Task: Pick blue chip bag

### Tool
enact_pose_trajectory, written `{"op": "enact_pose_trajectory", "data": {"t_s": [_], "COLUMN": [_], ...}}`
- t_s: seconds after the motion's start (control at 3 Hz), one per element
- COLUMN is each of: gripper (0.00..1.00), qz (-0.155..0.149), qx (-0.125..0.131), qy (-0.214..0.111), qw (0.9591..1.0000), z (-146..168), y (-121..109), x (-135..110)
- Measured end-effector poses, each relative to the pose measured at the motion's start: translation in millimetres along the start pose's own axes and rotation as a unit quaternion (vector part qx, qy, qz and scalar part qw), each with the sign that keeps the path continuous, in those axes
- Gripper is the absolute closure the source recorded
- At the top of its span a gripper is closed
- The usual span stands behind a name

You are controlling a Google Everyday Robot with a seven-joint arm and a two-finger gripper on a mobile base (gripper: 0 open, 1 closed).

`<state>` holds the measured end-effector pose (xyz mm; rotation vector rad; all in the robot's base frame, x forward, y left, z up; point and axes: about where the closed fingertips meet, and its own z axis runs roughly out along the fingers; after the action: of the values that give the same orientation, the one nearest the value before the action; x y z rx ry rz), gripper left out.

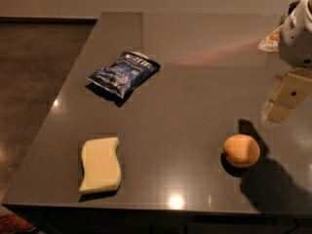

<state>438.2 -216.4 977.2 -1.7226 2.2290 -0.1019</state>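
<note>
The gripper (285,101) hangs over the right side of the dark glossy table (195,82); it is open. The blue chip bag (124,73), crinkly foil, lies well apart to its left and slightly beyond, its long axis slanting away. A round orange fruit (241,150) sits near the gripper, and a wavy sponge (100,165) lies far left.

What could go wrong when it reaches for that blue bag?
The tool hangs over the table at the view's right, far from the blue chip bag; crossing over, it might knock the round orange object. The crumpled bag could also slide away when pinched.
</note>
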Motion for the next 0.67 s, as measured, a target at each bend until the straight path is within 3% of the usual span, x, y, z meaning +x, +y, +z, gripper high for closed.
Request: {"op": "enact_pose_trajectory", "data": {"t_s": [0.67], "gripper": [0.00], "qz": [-0.016], "qx": [-0.006], "qy": [-0.012], "qw": [0.9998], "z": [14], "y": [-12], "x": [-12]}}
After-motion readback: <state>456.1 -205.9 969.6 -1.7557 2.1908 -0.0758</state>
